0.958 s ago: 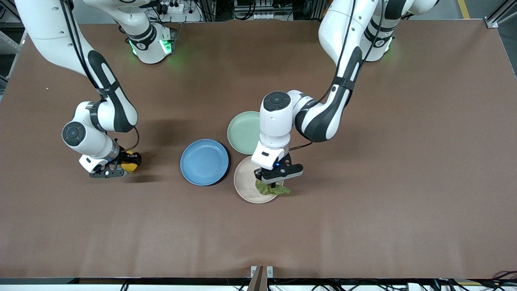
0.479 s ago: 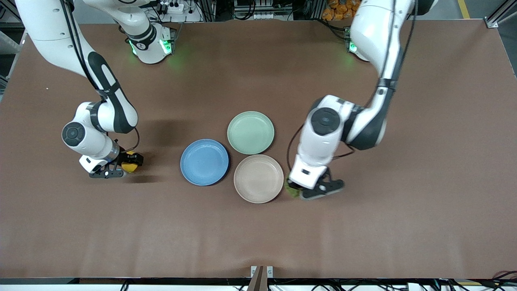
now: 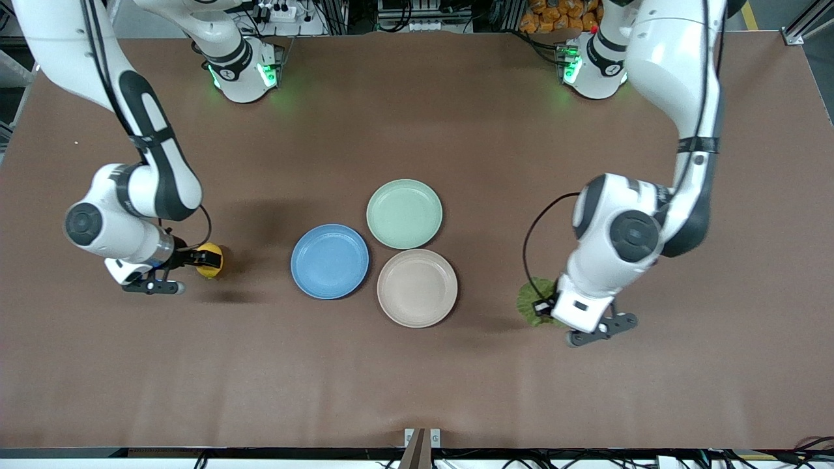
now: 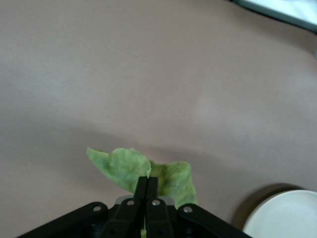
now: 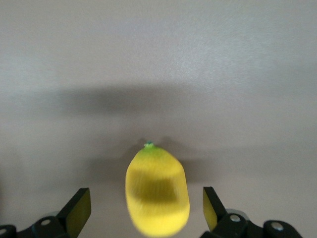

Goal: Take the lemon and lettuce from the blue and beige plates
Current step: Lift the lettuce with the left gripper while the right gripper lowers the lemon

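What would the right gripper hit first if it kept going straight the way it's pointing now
The lemon. The right gripper is open, and in its wrist view the lemon sits between its fingers on the bare table. Past the lemon only table shows, though depth is hard to judge.

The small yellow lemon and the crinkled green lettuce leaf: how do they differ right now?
The small oval yellow lemon is plump and smooth; the crinkled green lettuce leaf is flat and wrinkled. The lemon sits free between the open fingers of the right gripper, at the right arm's end of the table; the lettuce is pinched in the shut left gripper, toward the left arm's end. Both are off the blue plate and the beige plate.
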Controlling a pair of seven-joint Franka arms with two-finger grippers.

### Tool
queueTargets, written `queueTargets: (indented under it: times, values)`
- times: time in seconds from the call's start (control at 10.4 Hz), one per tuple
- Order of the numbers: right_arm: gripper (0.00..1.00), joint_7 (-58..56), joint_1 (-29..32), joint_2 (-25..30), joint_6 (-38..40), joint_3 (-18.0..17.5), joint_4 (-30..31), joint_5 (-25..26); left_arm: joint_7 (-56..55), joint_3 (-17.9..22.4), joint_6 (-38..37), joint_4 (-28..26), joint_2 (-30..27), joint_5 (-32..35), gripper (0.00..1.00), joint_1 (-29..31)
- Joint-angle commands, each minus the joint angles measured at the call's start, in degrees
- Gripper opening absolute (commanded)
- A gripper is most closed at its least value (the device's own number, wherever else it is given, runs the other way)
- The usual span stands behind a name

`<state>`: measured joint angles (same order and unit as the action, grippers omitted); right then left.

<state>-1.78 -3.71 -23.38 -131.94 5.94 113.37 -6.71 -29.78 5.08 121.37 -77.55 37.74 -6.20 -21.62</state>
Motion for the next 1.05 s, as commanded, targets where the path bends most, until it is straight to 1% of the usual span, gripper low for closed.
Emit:
queueTargets:
  times: [0.0,0.19,0.48,0.57,0.67,0.77,0.96]
  values:
    - [1.00,2.39,-0.16,5.52,3.69,0.30,0.71,-1.11,8.22,-3.49,-5.07,-1.91,-1.80,-2.06,0.00,6.57]
    - [1.00,2.22,-0.24,8.61,9.05,0.38,-0.42,-0.94,12.97,-3.49,-9.64,-2.26,-0.92,-2.06,0.00,8.69]
    - [1.00,2.22,-0.59,12.29,15.38,0.82,-2.62,-0.06,16.68,-3.49,-10.02,-2.70,-0.22,-1.97,0.00,10.81]
    - [1.00,2.22,-0.51,13.18,18.10,0.91,-4.11,0.29,16.68,-3.41,-9.93,-2.44,-0.13,-1.97,0.36,11.07]
    - [1.00,2.22,-0.51,13.36,21.43,1.26,-6.82,1.77,16.94,-3.49,-9.75,-2.52,-0.04,-1.62,0.99,11.33]
    - [1.00,2.22,-0.68,13.71,24.25,1.87,-9.11,3.87,17.21,-3.41,-9.67,-2.52,-0.13,-1.53,1.00,11.25]
    - [1.00,2.22,-0.68,15.03,29.70,1.96,-13.33,4.95,17.04,-3.41,-9.66,-2.52,-0.48,-1.53,1.00,11.34]
